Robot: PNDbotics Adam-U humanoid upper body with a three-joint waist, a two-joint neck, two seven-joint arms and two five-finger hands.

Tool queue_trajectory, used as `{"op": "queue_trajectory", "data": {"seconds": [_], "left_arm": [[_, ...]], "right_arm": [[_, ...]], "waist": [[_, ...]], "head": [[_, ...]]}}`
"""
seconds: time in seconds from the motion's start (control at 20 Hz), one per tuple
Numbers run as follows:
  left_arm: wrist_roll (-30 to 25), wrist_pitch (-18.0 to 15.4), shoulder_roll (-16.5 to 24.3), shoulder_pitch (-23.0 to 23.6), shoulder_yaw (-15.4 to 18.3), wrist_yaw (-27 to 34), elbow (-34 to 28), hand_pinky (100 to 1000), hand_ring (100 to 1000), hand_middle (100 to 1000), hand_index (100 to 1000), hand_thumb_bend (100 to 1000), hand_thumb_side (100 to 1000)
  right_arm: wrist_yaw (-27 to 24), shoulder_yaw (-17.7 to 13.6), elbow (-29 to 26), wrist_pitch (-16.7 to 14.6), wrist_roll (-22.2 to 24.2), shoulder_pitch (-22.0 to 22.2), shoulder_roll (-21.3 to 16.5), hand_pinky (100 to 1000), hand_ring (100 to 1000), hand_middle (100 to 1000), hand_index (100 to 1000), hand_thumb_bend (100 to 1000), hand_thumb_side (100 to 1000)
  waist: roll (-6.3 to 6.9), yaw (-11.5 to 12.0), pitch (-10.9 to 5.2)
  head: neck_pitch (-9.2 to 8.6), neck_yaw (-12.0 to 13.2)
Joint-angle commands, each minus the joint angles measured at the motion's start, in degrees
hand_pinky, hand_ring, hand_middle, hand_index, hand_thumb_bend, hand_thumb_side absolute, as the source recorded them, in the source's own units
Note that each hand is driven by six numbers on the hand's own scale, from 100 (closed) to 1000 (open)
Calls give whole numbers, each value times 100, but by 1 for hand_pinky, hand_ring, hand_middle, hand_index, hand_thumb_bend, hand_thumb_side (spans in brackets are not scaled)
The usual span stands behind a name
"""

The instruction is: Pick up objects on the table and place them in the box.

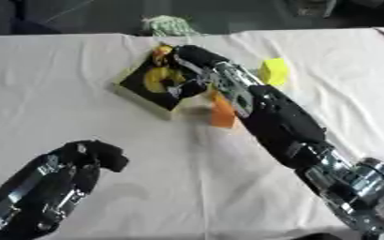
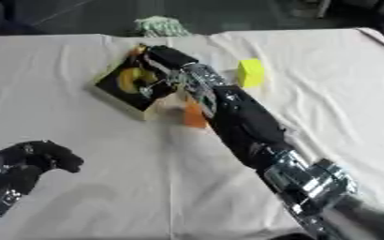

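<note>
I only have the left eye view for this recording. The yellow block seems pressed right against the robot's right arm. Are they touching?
Observer: No. In the right eye view a strip of bare cloth shows between the yellow block and the right arm, so they are apart.
Reviewer: My view extends well to the right of the block. Is the block near the table's edge?
Observer: No. The right eye view shows the far right corner of the table with dark floor beyond it, and the block sits well in from that corner.
</note>
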Motion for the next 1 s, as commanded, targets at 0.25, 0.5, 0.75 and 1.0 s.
{"op": "queue_trajectory", "data": {"seconds": [0.25, 0.5, 0.75, 1.0], "left_arm": [[-38, 13, -14, -79, -14, 67, -123, 745, 755, 623, 786, 100, 645], [-43, 24, -18, -83, -18, 72, -123, 745, 755, 623, 786, 100, 646], [-43, 28, -22, -87, -21, 74, -123, 745, 755, 623, 786, 100, 647], [-38, 30, -24, -87, -18, 71, -123, 745, 755, 623, 786, 100, 648]], "right_arm": [[78, 30, -126, -22, 15, -138, -13, 676, 752, 762, 907, 100, 384], [440, 31, -148, 188, -199, -137, -51, 710, 789, 844, 936, 100, 349], [850, 20, -136, 562, -444, -140, -60, 721, 803, 896, 956, 100, 357], [1069, 69, -101, 476, -369, -107, -22, 760, 853, 954, 981, 100, 488]], "waist": [[7, 29, -72], [0, 43, -70], [0, 52, -65], [3, 48, -59]], "head": [[27, -70], [27, -79], [27, -102], [27, -117]]}}
